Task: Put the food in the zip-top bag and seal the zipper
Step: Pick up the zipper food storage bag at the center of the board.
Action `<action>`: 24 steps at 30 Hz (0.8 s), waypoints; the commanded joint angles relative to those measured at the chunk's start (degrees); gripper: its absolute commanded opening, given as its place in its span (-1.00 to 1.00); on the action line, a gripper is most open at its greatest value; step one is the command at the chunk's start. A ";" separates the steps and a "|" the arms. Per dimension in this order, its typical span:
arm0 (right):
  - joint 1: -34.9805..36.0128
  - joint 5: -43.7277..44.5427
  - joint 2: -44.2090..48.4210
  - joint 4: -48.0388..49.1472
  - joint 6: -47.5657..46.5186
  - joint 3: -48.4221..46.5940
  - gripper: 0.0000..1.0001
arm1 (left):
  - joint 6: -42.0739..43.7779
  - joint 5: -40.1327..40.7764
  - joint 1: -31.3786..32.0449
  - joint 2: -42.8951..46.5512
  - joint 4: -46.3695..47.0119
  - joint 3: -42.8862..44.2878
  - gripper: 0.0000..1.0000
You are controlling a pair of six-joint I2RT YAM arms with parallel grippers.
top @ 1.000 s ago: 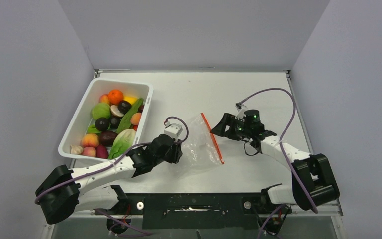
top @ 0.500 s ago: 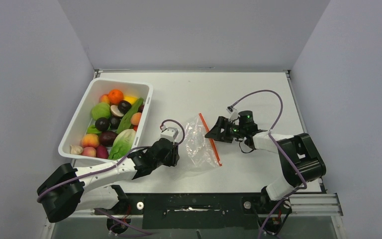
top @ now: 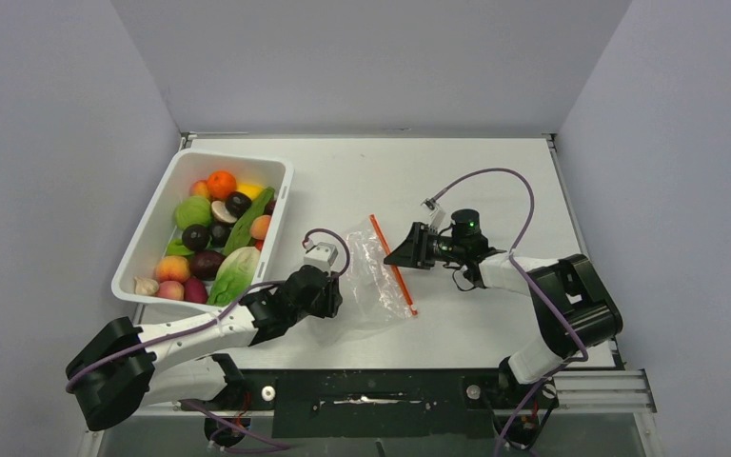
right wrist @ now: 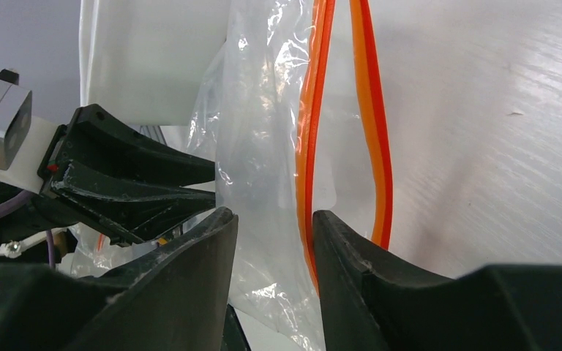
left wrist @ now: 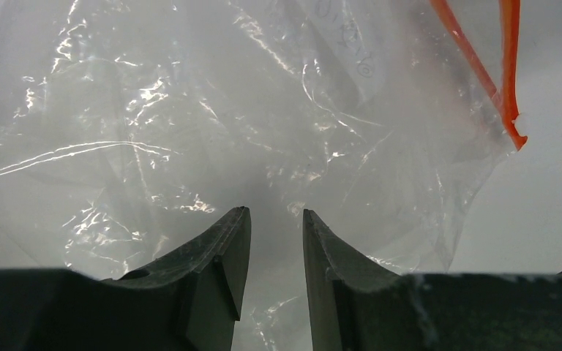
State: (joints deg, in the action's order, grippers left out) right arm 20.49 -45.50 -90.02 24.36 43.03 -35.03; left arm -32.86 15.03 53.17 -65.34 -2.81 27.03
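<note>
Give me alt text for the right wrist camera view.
The right gripper straddles the orange zipper of a clear zip-top bag, jaws not yet closed on it. Behind the bag, the left gripper is partly open over its other side.

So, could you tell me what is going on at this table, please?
Two robot arms are getting the zip-top bag ready for filling. The left gripper is partly open over the bag at the end opposite its mouth. The right gripper has its jaws apart on either side of one lip of the zipper. The food all sits in the white bin; none is in the bag yet.
</note>
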 commanded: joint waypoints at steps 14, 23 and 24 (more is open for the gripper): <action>2.57 1.64 1.91 7.14 -2.86 1.61 -1.00 | -2.96 -1.48 -0.17 4.77 7.64 -0.70 -0.36; 5.12 13.25 11.66 -1.81 -9.50 0.14 -1.00 | -7.67 8.77 -0.98 8.53 1.34 4.81 -0.28; 5.91 16.06 13.51 -4.86 -12.39 -0.81 -1.00 | -8.33 9.68 -1.29 8.77 0.99 5.50 -0.26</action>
State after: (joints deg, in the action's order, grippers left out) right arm 23.81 -39.16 -84.86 25.28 39.48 -32.03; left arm -38.48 18.48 52.75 -58.92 -1.96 27.59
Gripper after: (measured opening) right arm 0.025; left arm 0.352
